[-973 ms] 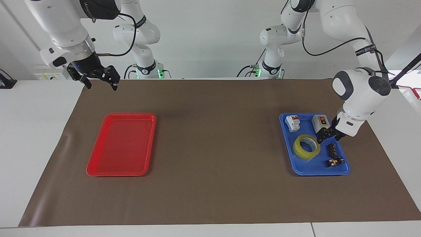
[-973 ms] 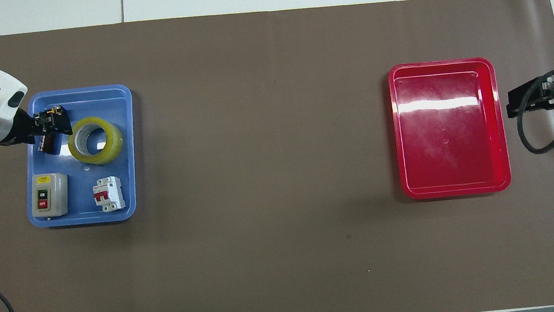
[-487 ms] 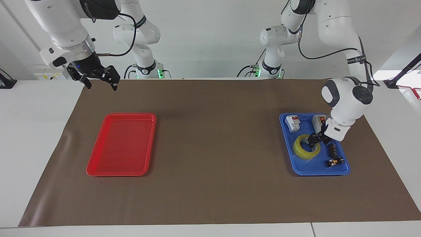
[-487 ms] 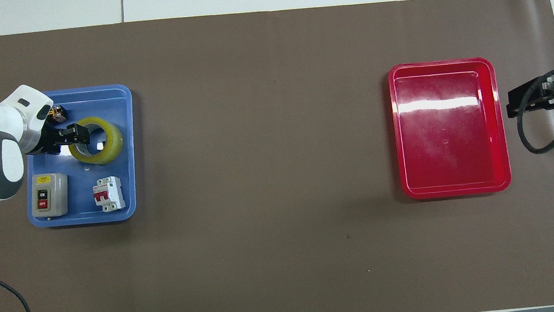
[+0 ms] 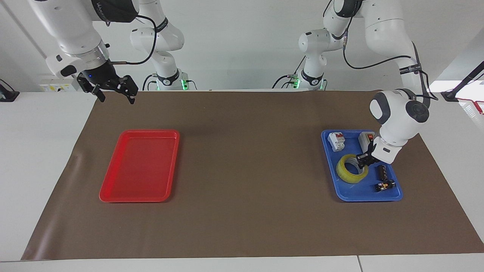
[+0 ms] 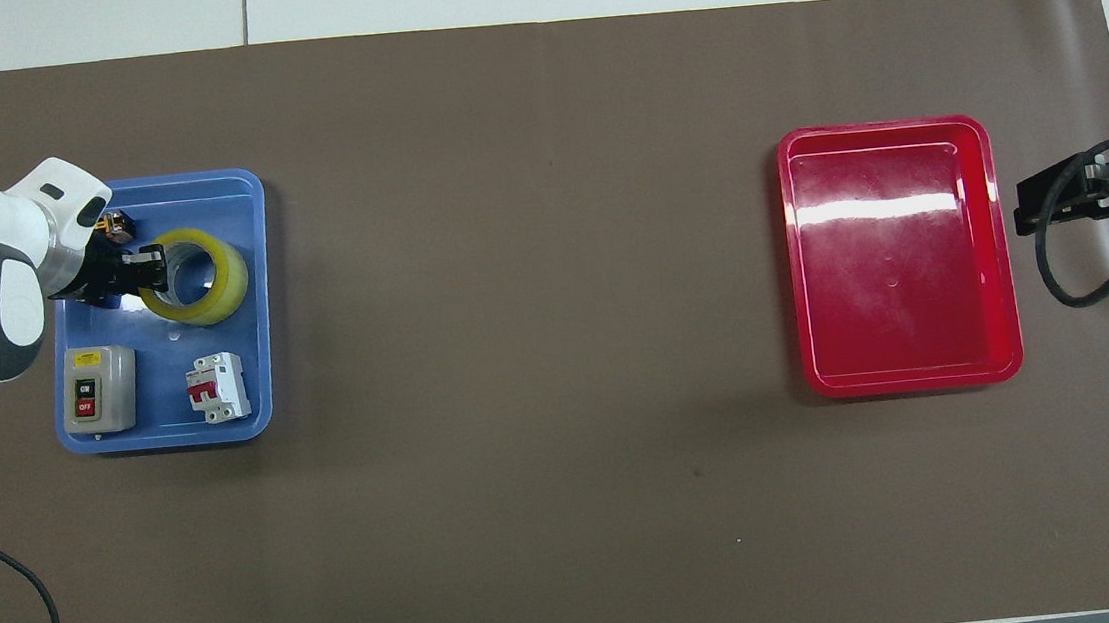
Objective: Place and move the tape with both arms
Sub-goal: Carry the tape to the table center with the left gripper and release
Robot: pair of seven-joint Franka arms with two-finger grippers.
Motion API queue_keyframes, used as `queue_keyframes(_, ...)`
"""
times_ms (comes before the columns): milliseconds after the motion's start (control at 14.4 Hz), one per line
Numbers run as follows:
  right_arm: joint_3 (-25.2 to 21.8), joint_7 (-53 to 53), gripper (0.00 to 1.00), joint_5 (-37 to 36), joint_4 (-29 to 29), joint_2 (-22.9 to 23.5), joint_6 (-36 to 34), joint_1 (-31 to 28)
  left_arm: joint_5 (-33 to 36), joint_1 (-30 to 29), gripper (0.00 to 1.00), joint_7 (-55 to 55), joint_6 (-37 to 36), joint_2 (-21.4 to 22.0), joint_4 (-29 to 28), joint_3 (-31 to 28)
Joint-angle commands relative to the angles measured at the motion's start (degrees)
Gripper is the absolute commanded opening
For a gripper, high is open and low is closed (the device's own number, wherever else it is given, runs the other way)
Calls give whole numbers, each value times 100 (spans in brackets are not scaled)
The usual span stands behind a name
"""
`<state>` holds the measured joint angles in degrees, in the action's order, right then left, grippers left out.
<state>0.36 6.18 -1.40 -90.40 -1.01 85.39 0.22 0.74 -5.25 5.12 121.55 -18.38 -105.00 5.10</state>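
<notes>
facing view: the tape (image 5: 352, 168) lies flat in the blue tray (image 5: 362, 195) at the left arm's end of the tabletop (image 5: 245, 158). the left hand (image 5: 364, 160) is down at the roll's edge, on its side toward the tray's outer rim. its dark fingers blend with the roll's core and rim, so i cannot tell whether they are spread or clamped on the tape. the white wrist hides part of the grey switch box (image 5: 366, 139), which sits nearer to the robots than the tape. a white breaker (image 5: 336, 141) stands beside that box. two small dark parts (image 5: 383, 172) (image 5: 385, 185) lie farther from the robots than the hand; their make is hard to read. the right hand (image 5: 115, 90) hangs open in the air over the mat's corner at the right arm's end, apart from the red tray (image 5: 140, 165).

overhead view: the tape (image 6: 194, 277) sits in the blue tray (image 6: 253, 308), farther from the robots than the switch box (image 6: 97, 389) and breaker (image 6: 217, 386). the left hand (image 6: 137, 271) overlaps the roll's rim, and its wrist covers most of the small dark parts, with only one tip (image 6: 113, 226) showing. the right hand (image 6: 1067, 197) is cut off at the frame edge beside the red tray (image 6: 901, 256), a cable looping under it.
</notes>
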Motion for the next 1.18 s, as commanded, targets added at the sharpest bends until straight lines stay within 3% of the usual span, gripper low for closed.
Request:
queue_keyframes(0, 35, -3, 100, 35, 48, 22, -66, -66, -30, 374, 0, 531, -1471, -315, 1470, -44)
queue_keyframes(139, 35, -3, 100, 35, 48, 22, -66, -66, -48, 944, 0, 1459, -2325, -499, 2296, -35)
queue_keyframes(278, 35, -3, 100, 35, 48, 22, -66, -66, -48, 1742, 0, 2882, -2399, -649, 2669, -35)
queue_keyframes(695, 35, 15, 100, 35, 13, 4, -66, -66, -118, 3379, 0, 4812, -1188, -693, 2134, -26)
queue_keyframes(1112, 35, 15, 100, 35, 13, -4, -75, -66, 4, 3988, 0, 5639, -26, -887, 1088, -35)
